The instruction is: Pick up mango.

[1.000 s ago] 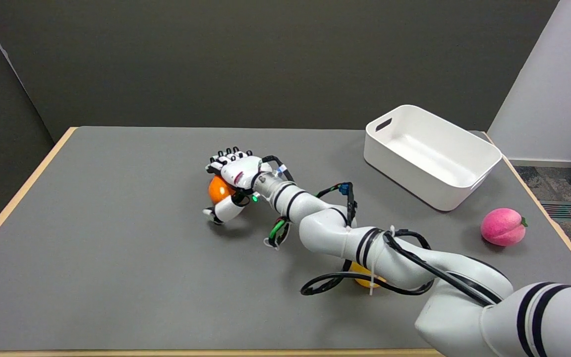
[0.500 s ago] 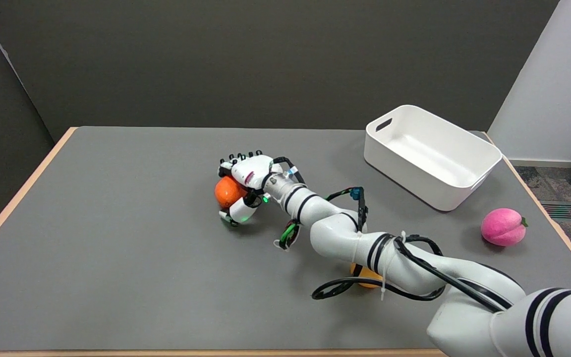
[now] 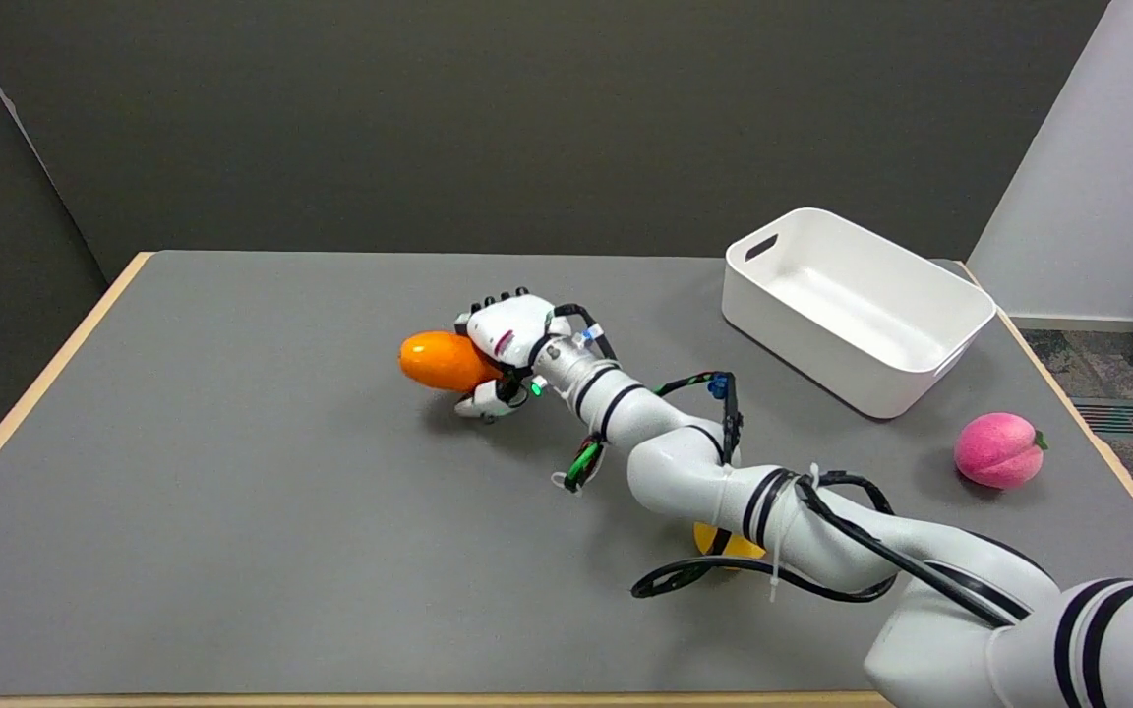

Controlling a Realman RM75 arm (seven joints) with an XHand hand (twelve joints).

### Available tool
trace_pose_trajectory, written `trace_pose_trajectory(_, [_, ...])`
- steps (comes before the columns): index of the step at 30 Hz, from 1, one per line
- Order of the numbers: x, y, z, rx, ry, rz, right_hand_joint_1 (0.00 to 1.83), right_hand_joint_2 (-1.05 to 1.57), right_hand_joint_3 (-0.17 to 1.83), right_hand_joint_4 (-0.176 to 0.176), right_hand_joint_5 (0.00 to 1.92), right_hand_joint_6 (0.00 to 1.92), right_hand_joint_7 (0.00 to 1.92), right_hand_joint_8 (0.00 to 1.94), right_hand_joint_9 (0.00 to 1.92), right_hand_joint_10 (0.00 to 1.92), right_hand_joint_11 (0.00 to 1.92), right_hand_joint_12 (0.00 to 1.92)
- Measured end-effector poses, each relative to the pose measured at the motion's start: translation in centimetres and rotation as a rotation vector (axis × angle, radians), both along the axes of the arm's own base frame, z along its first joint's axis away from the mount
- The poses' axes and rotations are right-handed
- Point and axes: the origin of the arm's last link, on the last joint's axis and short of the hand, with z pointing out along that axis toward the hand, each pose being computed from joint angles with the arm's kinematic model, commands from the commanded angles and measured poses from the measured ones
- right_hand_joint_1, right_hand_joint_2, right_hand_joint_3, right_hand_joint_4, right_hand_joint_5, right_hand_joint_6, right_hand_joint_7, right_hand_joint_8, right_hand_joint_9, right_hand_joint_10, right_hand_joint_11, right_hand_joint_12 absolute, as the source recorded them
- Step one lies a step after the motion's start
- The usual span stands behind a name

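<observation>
An orange mango [image 3: 441,361] sticks out to the left of my right hand [image 3: 503,344] near the middle of the grey table [image 3: 232,472]. The hand grips the mango's right end, fingers curled over the top and the thumb beneath it. A shadow lies under the fruit, so it looks lifted a little off the table. The right arm stretches in from the lower right.
A white bin [image 3: 852,305] stands at the back right. A pink peach [image 3: 997,449] lies near the right edge. A yellow fruit [image 3: 719,541] is partly hidden under my right forearm, with black cables looping beside it.
The hand has moved right and slightly up with the mango. The mango has turned in the grip and now points out to the left, more of it showing.
</observation>
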Motion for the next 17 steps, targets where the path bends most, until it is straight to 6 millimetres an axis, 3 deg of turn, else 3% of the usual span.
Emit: trace_pose_trajectory(17, [4.4,-0.8,1.6,-0.034,-0.009,0.166,1.19,1.21,0.11,-0.176,0.53,1.51,0.88,1.35,0.81,1.27,0.72,1.67])
